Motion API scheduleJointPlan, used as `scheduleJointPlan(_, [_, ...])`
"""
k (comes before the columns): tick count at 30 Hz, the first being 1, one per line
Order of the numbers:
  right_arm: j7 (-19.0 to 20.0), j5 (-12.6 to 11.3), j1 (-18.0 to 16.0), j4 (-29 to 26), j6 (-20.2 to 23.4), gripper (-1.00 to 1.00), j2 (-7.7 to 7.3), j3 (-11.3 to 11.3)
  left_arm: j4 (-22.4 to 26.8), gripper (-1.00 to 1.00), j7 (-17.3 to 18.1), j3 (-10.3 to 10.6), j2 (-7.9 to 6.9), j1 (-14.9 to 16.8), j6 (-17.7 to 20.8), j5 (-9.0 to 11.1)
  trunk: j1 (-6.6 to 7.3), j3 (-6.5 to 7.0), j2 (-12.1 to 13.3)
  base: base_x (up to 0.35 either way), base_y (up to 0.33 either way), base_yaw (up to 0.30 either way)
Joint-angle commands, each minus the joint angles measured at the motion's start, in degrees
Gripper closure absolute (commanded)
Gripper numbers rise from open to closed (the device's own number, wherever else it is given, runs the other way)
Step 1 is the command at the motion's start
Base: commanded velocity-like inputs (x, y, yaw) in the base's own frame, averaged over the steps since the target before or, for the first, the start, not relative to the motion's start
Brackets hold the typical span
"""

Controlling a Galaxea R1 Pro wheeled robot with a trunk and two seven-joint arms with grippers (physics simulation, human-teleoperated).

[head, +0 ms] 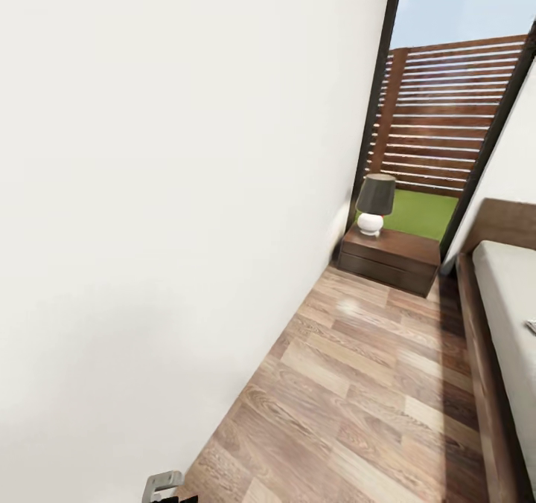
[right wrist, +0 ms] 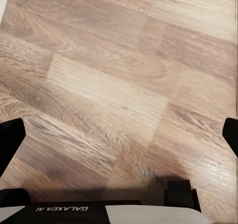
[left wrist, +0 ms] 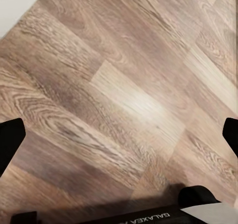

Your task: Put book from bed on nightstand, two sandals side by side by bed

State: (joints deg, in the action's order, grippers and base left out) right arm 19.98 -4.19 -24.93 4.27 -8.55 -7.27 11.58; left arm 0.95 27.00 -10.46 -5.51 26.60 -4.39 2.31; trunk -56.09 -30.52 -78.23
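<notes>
The nightstand [head: 391,259], dark reddish-brown wood, stands against the far wall under the tall window and carries a lamp [head: 374,204]. Along the right edge of the head view runs the bed [head: 510,295], a pale grey mattress in a dark wood frame. A small pale sliver [head: 531,327] lies on the mattress at the picture's edge; I cannot tell whether it is the book. The sandals are out of view. My left gripper [left wrist: 119,134] is open over bare plank floor. My right gripper [right wrist: 119,134] is open too, with nothing between its fingers.
A white wall [head: 164,190] fills the left side and runs up to the dark-framed window [head: 439,116]. A strip of wood-plank floor [head: 357,384] lies between the wall and the bed frame, leading to the nightstand. Part of my left arm [head: 162,483] shows at the bottom.
</notes>
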Motion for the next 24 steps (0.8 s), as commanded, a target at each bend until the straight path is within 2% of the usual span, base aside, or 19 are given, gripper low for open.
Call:
scheduleJointPlan(1, [0.3,-0.5,-0.1,0.3,-0.3,-1.0,-0.02,0.1,-0.1,-1.0,0.2,-0.1,-0.02,0.0,-0.1,0.2,0.0,-0.09,0.0,0.0,0.0,-0.26])
scheduleJointPlan(17, [0.3,-0.4,-0.1,0.3,-0.6,-1.0,-0.02,0.1,-0.1,-1.0,0.2,-0.1,-0.02,0.0,-0.1,0.2,0.0,-0.6,0.0,0.004,0.0,-0.26])
scheduleJointPlan(24, [0.3,-0.4,-0.1,0.3,-0.6,-1.0,-0.02,0.1,-0.1,-1.0,0.2,-0.1,-0.02,0.0,-0.1,0.2,0.0,-0.83,0.0,0.24,0.0,-0.259])
